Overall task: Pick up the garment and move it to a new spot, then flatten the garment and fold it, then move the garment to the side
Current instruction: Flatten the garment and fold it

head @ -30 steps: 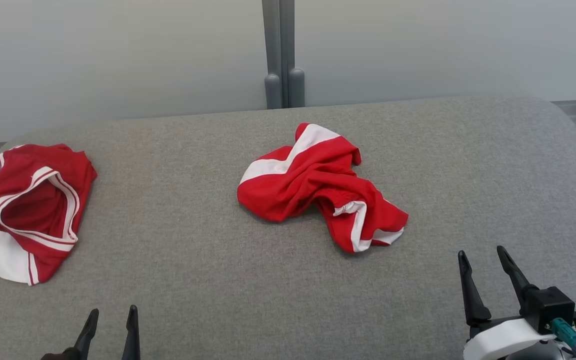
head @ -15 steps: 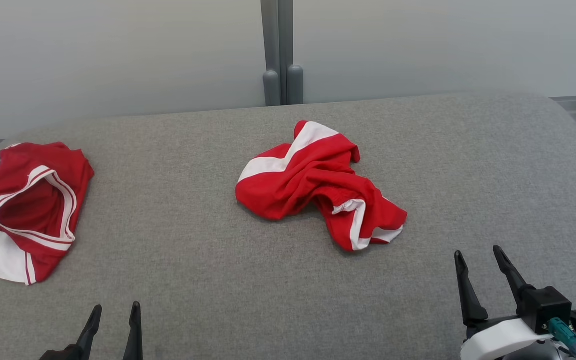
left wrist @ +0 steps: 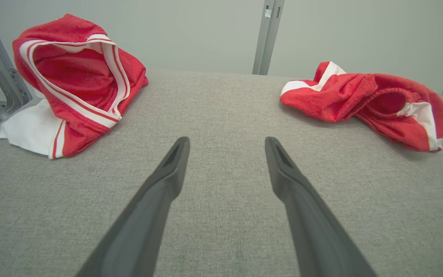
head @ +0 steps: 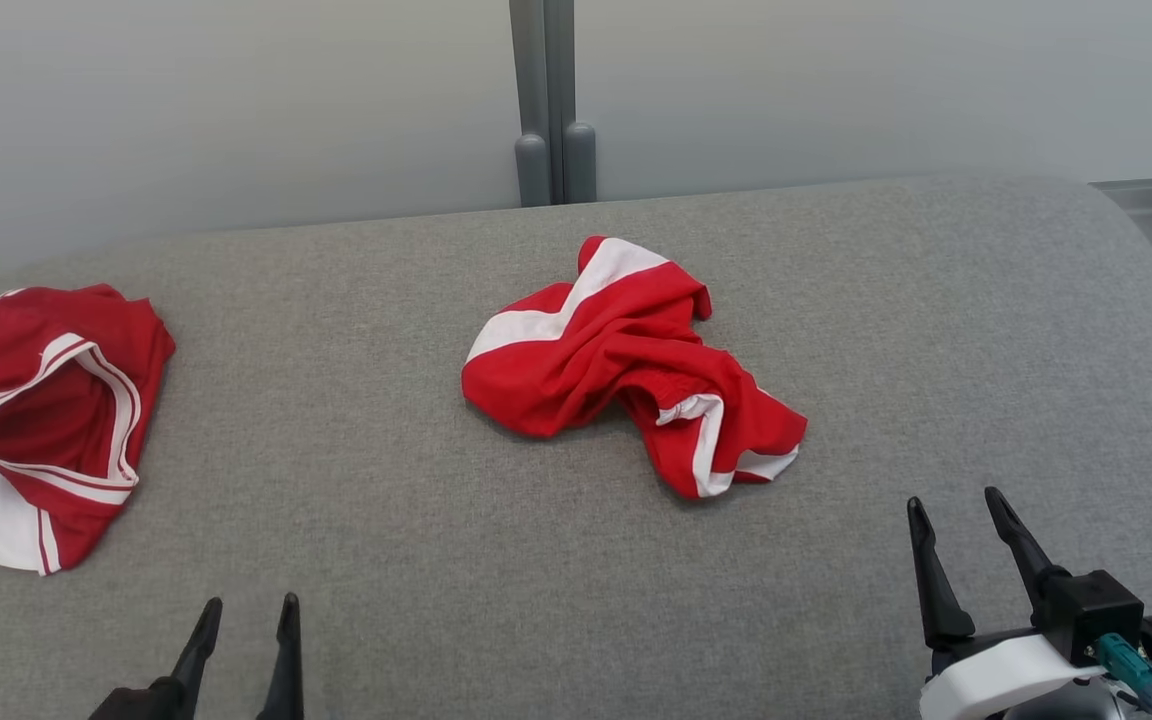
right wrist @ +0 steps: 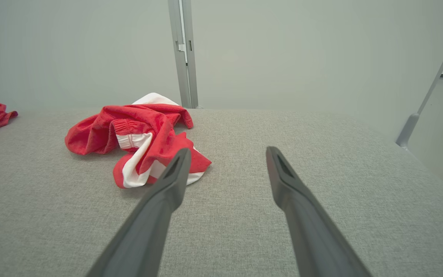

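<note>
Care in the pick-up means steering the left tool, fingers apart and empty like the right tool, onto a raised fold of the crumpled red-and-white mesh garment [head: 631, 365] lying mid-way across the grey fabric worktop [head: 386, 520] (well clear of both tools).

In the head view the bottom edge cuts off the left gripper [head: 249, 602] just behind its fingers and the right gripper [head: 953, 498] at the wrist. The left edge clips the second garment [head: 46, 400]. In the right wrist view a finger [right wrist: 167, 184] covers the near hem of the garment [right wrist: 144, 117], whose crumpled folds hide its shape.
</note>
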